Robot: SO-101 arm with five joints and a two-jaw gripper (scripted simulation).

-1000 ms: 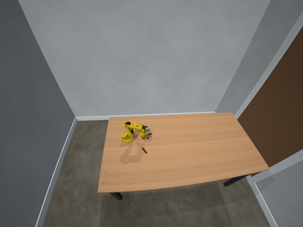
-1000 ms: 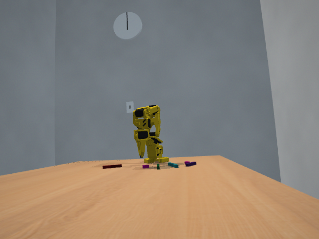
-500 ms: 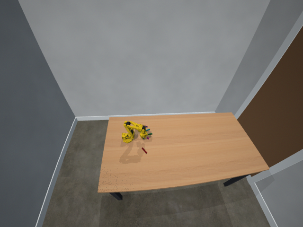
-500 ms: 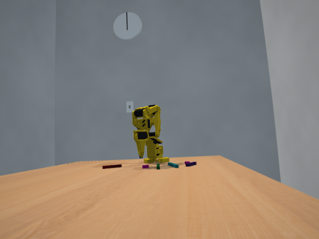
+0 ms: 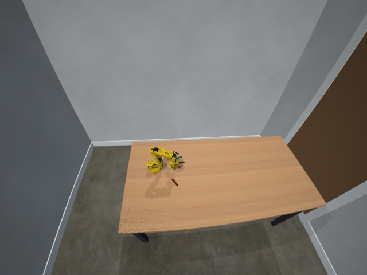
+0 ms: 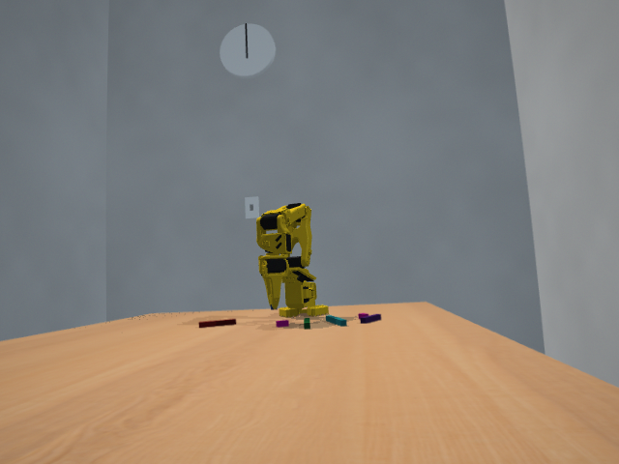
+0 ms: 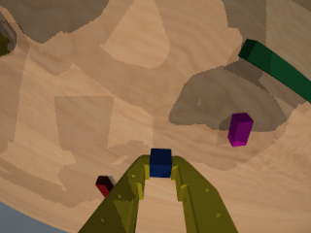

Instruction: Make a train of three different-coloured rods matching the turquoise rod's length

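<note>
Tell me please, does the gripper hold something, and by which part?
The gripper holds the blue rod by two opposite sides, between its fingertips.
</note>
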